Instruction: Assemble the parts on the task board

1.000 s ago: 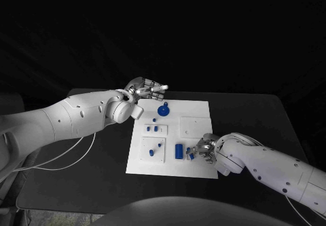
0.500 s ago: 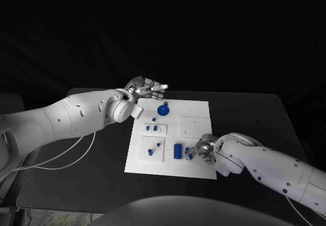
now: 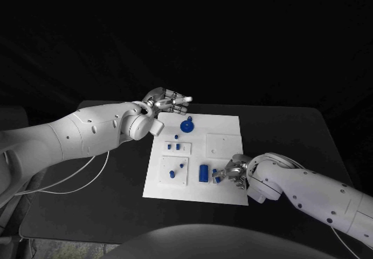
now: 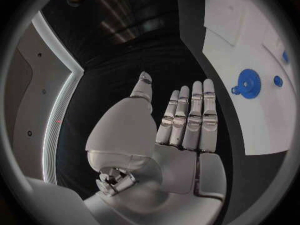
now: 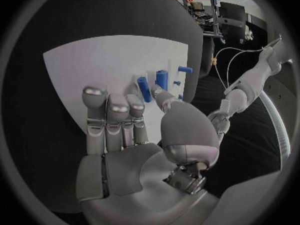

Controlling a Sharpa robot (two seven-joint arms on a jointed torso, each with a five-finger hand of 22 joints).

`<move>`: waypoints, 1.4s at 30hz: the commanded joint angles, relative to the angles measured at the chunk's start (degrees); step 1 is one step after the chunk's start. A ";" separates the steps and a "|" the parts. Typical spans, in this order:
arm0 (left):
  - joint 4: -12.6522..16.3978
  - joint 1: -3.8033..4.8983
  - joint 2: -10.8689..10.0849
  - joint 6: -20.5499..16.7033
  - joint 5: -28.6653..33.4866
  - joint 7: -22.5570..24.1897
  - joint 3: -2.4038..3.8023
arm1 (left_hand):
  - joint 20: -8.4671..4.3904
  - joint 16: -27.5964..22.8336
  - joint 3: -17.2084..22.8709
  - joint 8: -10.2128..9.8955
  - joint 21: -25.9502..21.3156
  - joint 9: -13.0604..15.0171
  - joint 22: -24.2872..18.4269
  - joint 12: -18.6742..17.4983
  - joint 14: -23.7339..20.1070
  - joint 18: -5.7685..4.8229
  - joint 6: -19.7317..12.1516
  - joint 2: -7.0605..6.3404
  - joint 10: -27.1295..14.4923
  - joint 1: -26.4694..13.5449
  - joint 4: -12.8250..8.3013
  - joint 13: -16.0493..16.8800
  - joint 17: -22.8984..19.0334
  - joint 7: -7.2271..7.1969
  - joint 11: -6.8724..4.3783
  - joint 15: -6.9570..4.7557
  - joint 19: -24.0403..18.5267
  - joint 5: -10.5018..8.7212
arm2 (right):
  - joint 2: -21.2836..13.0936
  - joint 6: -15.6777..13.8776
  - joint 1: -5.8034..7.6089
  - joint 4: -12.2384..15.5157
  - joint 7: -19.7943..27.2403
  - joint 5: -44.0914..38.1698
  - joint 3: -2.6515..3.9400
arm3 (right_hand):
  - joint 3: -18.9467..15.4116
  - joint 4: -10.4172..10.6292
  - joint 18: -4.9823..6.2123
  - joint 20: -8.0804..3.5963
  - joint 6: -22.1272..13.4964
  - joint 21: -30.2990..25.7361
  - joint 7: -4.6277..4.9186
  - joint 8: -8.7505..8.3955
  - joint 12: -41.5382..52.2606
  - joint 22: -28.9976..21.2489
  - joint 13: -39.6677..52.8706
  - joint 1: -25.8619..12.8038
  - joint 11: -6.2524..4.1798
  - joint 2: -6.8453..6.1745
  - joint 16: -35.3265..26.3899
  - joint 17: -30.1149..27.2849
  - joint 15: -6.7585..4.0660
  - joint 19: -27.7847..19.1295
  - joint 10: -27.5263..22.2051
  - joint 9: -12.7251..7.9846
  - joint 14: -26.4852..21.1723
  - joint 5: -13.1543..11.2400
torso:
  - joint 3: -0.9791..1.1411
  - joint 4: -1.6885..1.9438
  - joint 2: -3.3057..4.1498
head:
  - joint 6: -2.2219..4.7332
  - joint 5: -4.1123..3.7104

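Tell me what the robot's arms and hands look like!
Both arms are smooth, rounded white shells dotted with small dark screw holes. A thin white cable loops beside the left arm. Each robot hand, left and right, is shiny silver metal with jointed fingers and rounded tips, like a knight's glove.

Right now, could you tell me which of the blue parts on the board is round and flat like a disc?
The blue disc at the task board's far end, nearest the left hand; the others are small pegs or cylinders.

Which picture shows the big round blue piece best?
The left wrist view: there the round blue part lies unhidden on the task board, with a small knob at its edge. The head view shows it smaller, near the left hand. I can't pick it out in the right wrist view.
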 commanded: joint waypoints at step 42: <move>-0.08 0.04 -0.09 -0.38 -0.16 1.11 0.04 | 0.20 -0.16 0.09 0.08 0.27 0.10 -0.05 0.19 0.15 0.53 0.05 0.59 0.07 -0.08 0.40 0.00 0.09 0.31 0.12 0.15 -0.03 -0.35 | -3.56 1.08 -0.03 2.16 6.15 -0.63 0.81 | -0.81 -6.51 -0.18 -0.01 -0.21 0.03 -0.10 -0.15 0.90 0.02 0.82 1.50 -0.02 3.61 -0.27 -0.24 -0.47 3.11 0.47 1.41 0.07 1.96 | 0.01 -0.07 -0.12 | 1.04 -0.45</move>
